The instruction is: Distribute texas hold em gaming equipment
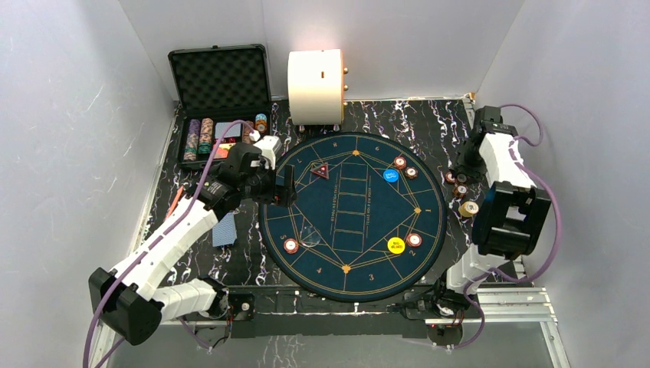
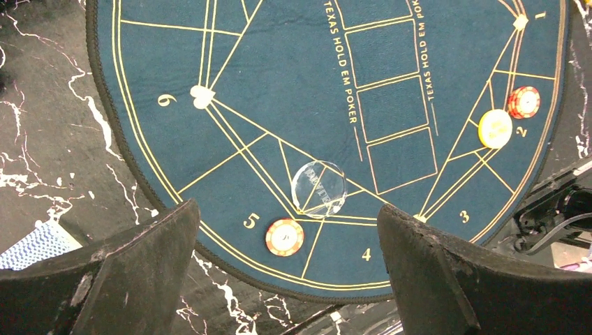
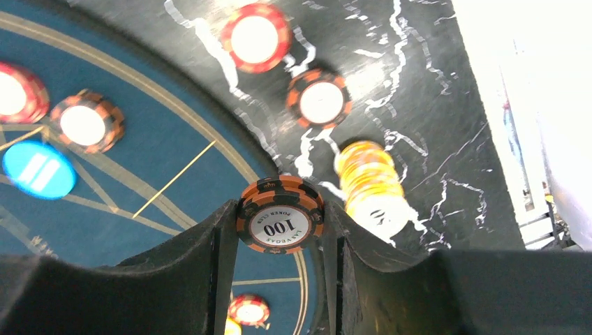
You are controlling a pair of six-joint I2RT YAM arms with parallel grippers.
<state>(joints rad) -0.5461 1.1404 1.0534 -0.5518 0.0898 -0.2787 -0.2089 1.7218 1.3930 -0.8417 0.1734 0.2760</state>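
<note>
My right gripper (image 3: 279, 225) is shut on a small stack of orange-and-black poker chips (image 3: 280, 209) marked 100, held above the right rim of the round blue poker mat (image 1: 352, 268). Below it lie a red-and-white chip (image 3: 255, 38), an orange chip (image 3: 320, 100) and a yellow chip stack (image 3: 370, 185). My left gripper (image 2: 287, 218) hangs open over the mat's near-left part, above a red-and-cream chip (image 2: 284, 236) and a clear disc (image 2: 319, 189). On the mat are a blue button (image 1: 390, 175), a yellow button (image 1: 395, 245) and a red triangular marker (image 1: 320, 171). Blue-backed cards (image 1: 224, 228) lie left of the mat.
An open black foam-lined case (image 1: 222, 84) with chip rows stands at the back left. A big cream cylinder (image 1: 316, 84) stands behind the mat. Grey walls close in both sides. The metal frame (image 1: 506, 303) runs along the near right edge.
</note>
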